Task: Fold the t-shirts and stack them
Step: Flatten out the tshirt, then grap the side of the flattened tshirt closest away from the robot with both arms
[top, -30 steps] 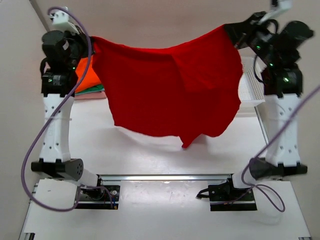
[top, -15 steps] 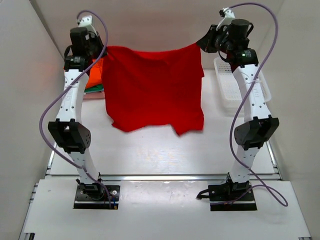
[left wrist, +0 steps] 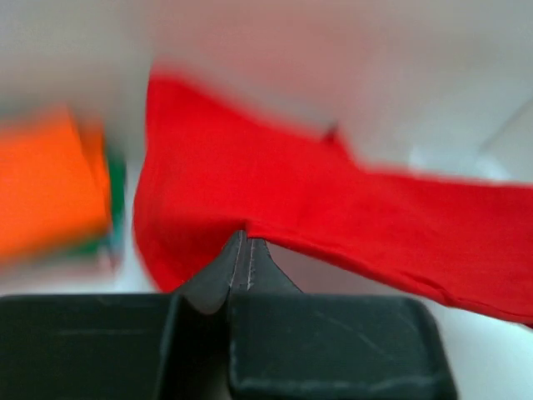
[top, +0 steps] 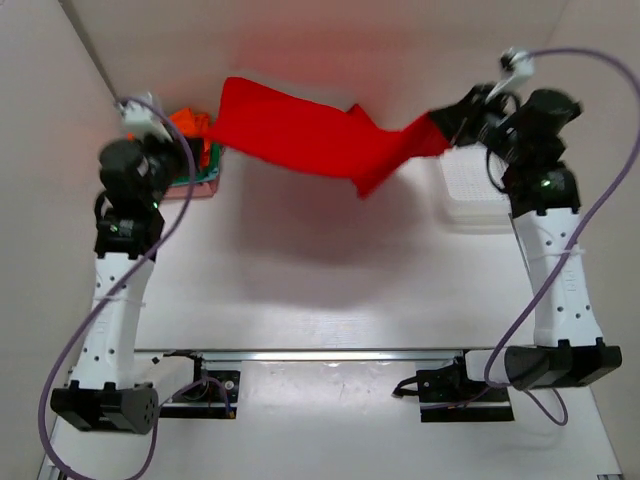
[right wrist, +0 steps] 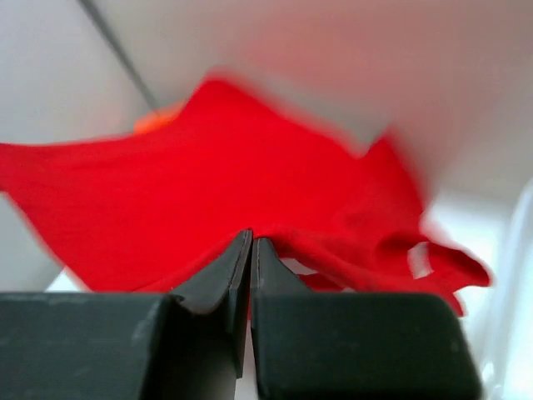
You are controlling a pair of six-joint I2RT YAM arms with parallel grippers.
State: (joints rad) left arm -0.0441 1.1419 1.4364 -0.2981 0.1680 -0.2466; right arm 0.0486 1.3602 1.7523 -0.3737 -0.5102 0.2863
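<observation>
The red shirt [top: 320, 140] hangs in the air over the worktop's [top: 330, 280] 12 o'clock edge. The left end effector [left wrist: 247, 237] and the right end effector [right wrist: 251, 237] each pinch its cloth, jaws pressed together. The white mesh basket [top: 468, 198] sits at 2 o'clock, its inside too blurred to read. The orange shirt [top: 185, 125] tops a folded stack at 10 o'clock.

Motion is blurring the red shirt [top: 320, 140] in every view. The left arm [top: 128, 200] is hiding part of the pile [top: 188, 126], which is smearing at 9 o'clock in the left wrist view.
</observation>
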